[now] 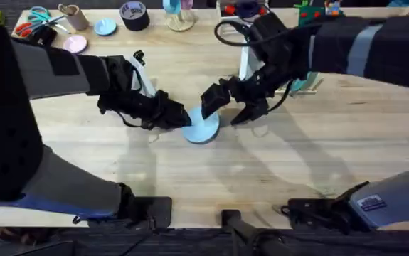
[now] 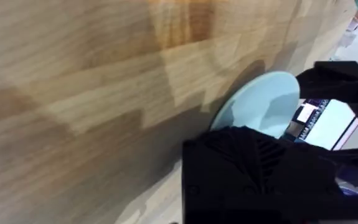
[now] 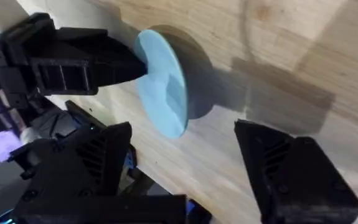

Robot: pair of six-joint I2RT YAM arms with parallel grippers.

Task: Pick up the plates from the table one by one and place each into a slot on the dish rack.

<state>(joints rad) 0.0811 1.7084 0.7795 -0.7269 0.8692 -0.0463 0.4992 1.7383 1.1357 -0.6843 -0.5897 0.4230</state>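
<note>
At the centre of the overhead frame you see the light blue plate (image 1: pixel 203 127) tilted up on edge over the worktop (image 1: pixel 275 163), its lower rim apparently touching the wood. The left pincer (image 1: pixel 181 116) pinches the plate's left rim, fingers pressed onto it. The right pincer (image 1: pixel 227 109) hangs just right of the plate with its fingers (image 3: pixel 291 171) spread, gripping nothing.
</note>
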